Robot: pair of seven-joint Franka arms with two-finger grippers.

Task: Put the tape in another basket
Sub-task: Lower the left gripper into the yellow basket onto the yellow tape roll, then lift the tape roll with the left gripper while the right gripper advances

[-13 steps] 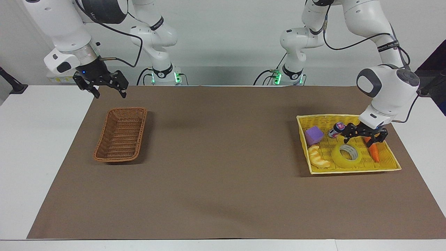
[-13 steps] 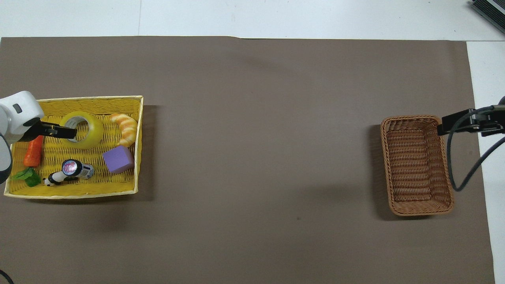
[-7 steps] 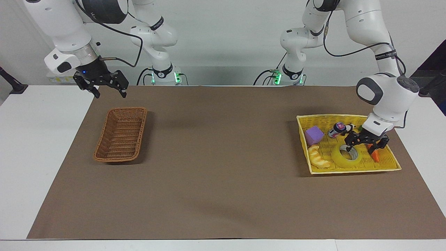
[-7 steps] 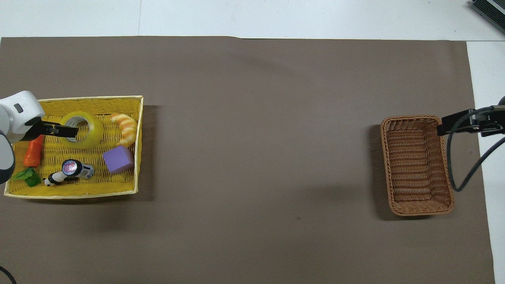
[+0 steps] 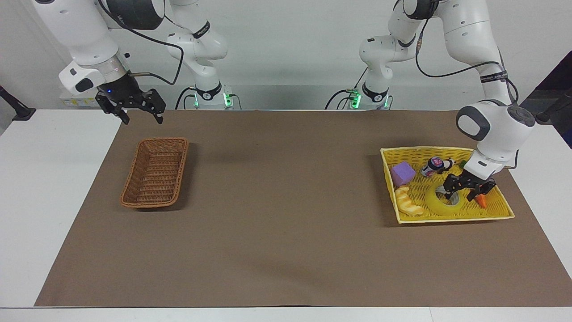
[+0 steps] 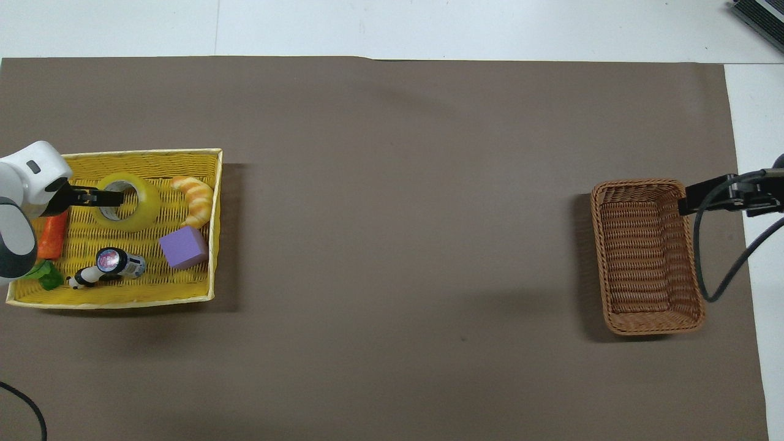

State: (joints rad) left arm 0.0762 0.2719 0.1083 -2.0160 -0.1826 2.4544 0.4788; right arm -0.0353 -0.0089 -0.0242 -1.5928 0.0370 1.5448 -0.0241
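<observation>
The tape (image 5: 434, 203) (image 6: 146, 207), a yellow translucent roll, lies flat in the yellow tray (image 5: 451, 218) (image 6: 110, 301) at the left arm's end of the table. My left gripper (image 5: 460, 195) (image 6: 113, 197) is down at the roll's rim, on the side toward the carrot, and reaches into its centre hole. The brown wicker basket (image 5: 179, 172) (image 6: 643, 183) stands empty at the right arm's end. My right gripper (image 5: 142, 119) (image 6: 689, 197) waits open in the air beside the basket's end that is farther from the robots.
The tray also holds a purple cube (image 5: 402, 173), a bread toy (image 5: 409, 203), an orange carrot (image 5: 481, 201) with green leaves and a small can (image 5: 432, 166). A brown mat (image 5: 286, 232) covers the table between tray and basket.
My left gripper has come down from above the tape to its rim and into its hole. The tape has stayed in place. My right gripper has hardly moved.
</observation>
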